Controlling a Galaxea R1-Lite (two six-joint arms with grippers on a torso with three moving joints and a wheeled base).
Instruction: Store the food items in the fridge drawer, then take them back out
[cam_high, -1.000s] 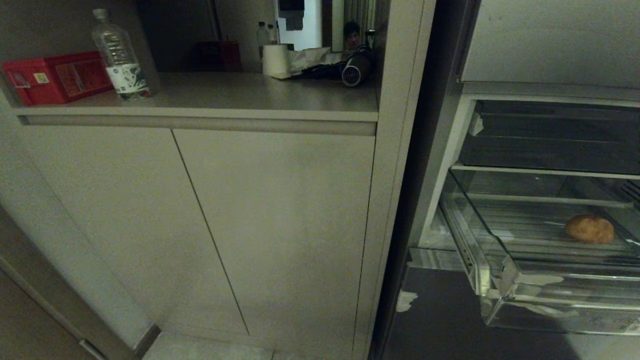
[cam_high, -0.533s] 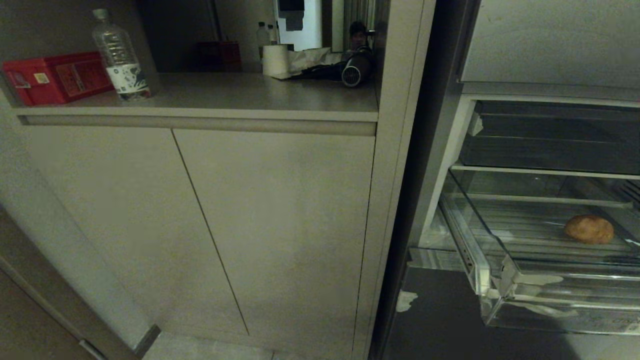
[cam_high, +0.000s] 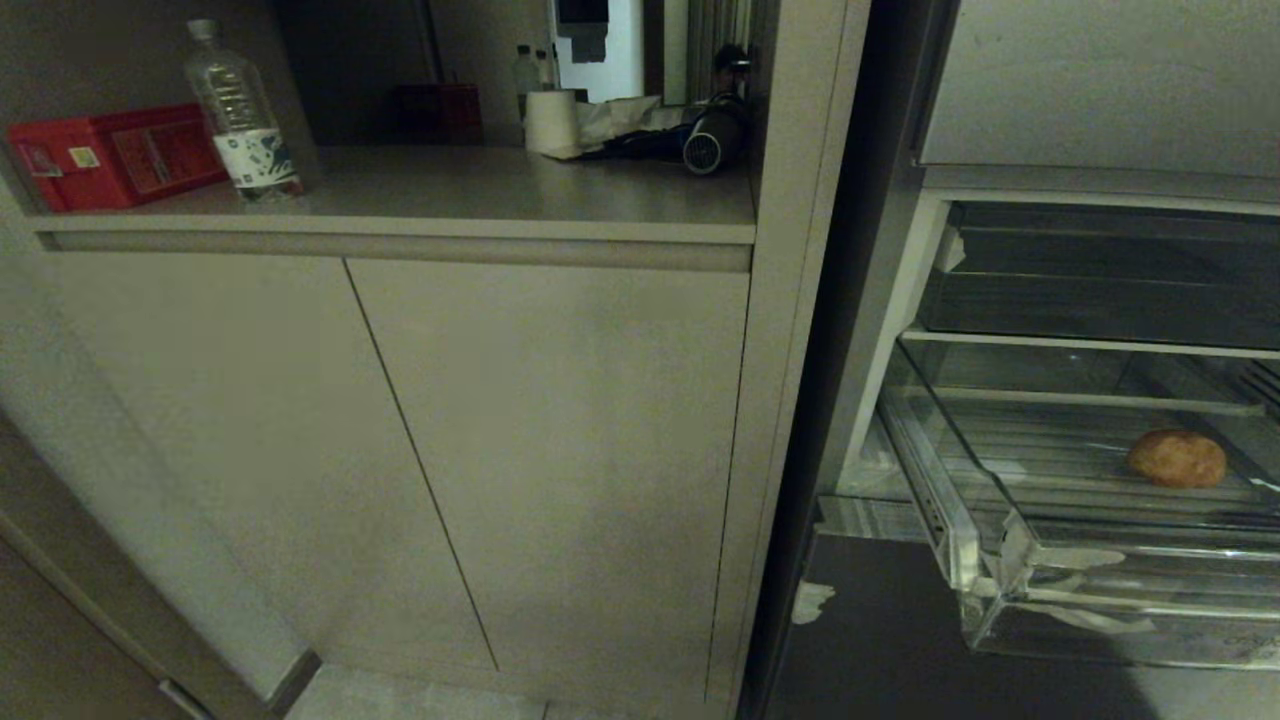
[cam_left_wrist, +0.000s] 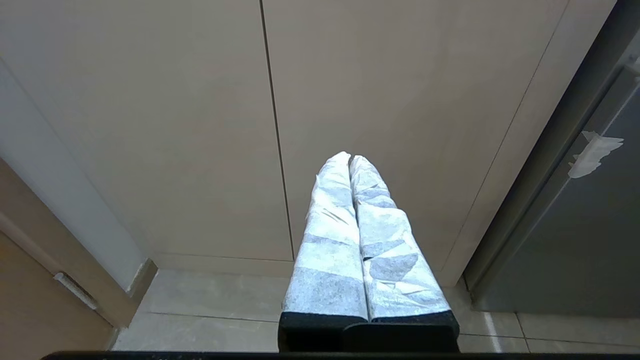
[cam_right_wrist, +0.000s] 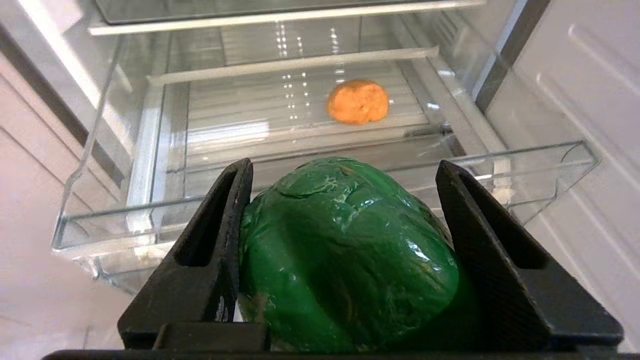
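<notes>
One tan food item (cam_high: 1177, 458) is already laid on the ribbed floor of the pulled-out fridge drawer (cam_high: 1020, 560), while a green pepper (cam_right_wrist: 345, 255), grasped by the right gripper (cam_right_wrist: 345, 190) before it, remains to be stored; retrieval is left.

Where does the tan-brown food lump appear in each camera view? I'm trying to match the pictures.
Head view: the tan-brown food lump lies on the ribbed floor of the fridge drawer, at the far right.
Left wrist view: not in it.
Right wrist view: the lump lies in the drawer, beyond the green pepper.
Shared landmark: the drawer's clear front edge.
</notes>
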